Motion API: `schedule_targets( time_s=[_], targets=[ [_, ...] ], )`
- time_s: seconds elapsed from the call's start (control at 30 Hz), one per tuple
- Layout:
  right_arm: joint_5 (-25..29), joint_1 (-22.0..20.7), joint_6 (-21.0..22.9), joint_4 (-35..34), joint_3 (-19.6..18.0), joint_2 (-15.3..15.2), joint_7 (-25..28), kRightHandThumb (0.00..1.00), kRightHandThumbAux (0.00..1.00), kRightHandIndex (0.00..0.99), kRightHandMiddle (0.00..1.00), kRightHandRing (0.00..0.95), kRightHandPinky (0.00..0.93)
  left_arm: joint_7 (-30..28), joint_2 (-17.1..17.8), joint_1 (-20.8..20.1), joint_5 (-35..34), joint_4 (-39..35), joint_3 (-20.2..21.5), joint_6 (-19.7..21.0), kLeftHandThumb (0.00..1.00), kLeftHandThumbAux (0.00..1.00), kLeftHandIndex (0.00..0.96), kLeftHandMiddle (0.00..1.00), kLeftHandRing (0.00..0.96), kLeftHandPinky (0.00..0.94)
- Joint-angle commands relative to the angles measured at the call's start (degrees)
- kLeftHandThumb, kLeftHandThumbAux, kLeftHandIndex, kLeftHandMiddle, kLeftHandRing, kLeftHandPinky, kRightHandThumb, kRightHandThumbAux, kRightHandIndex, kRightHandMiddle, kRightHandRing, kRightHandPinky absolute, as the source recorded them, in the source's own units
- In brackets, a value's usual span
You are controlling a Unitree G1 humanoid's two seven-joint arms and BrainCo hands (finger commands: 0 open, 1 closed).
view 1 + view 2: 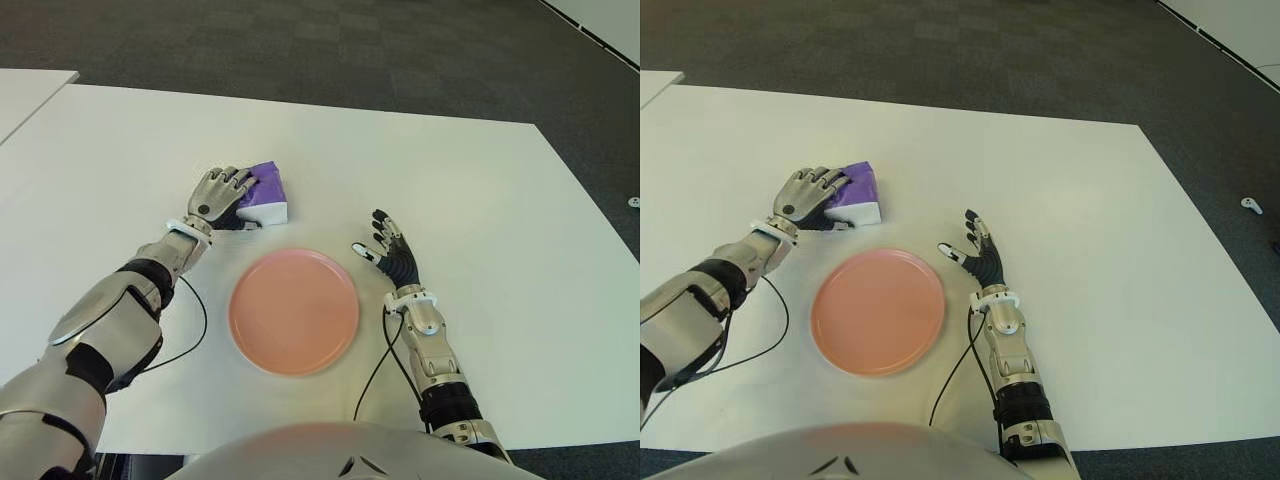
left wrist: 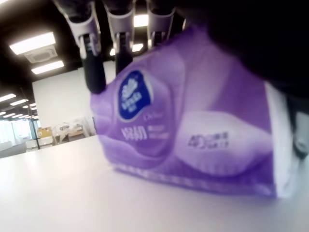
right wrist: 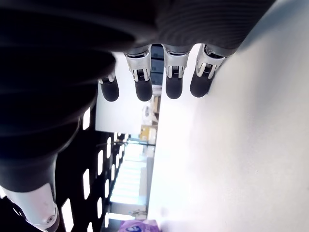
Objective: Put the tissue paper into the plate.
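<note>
The purple tissue pack (image 1: 267, 194) is seen on the white tabletop (image 1: 480, 180), at 11 o'clock from the pink plate (image 1: 294, 311) and apart from its rim. The left robot hand (image 1: 222, 195) is laid over the pack's left side, fingers (image 2: 123, 41) curled across its top in a grasp; the pack is still in contact with the tabletop. The right robot hand (image 1: 392, 252) is seen at 3 o'clock of the plate, fingers spread, nothing held. 1 black cable (image 1: 195, 320) is noted beside the left forearm.
</note>
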Motion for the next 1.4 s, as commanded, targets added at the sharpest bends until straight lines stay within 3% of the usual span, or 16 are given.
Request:
schedule_targets(
  time_s=[0.03, 0.33, 1.17, 1.4],
  targets=[
    [0.2, 4.0, 4.1, 3.1, 0.7, 0.3, 1.6, 0.000, 0.690, 0.000, 0.000, 0.000, 0.000, -1.2, -1.6, 3.5, -0.9, 2.1, 1.0, -2.5, 0.725, 0.694, 0.442, 0.793, 0.791, 0.791],
    [0.3, 3.8, 3.9, 3.2, 0.7, 0.4, 1.5, 0.000, 0.686, 0.000, 0.000, 0.000, 0.000, -3.7, -2.5, 3.5, -4.5, 2.0, 4.7, -6.6, 0.743, 0.696, 0.443, 0.822, 0.822, 0.809],
    [-0.1, 2.3, 3.8, 4.6, 0.9, 0.3, 1.4, 0.000, 0.680, 0.000, 0.000, 0.000, 0.000, -1.9, -3.0, 3.1, -5.6, 2.1, 8.0, -9.9, 0.750, 0.698, 0.443, 0.850, 0.850, 0.815],
    [-0.2, 1.9, 3.6, 5.2, 0.8, 0.4, 1.2, 0.000, 0.696, 0.000, 0.000, 0.000, 0.000, -1.5, -1.4, 1.9, -6.0, 1.4, 8.9, -12.5, 0.750, 0.698, 0.442, 0.850, 0.848, 0.821]
  ],
)
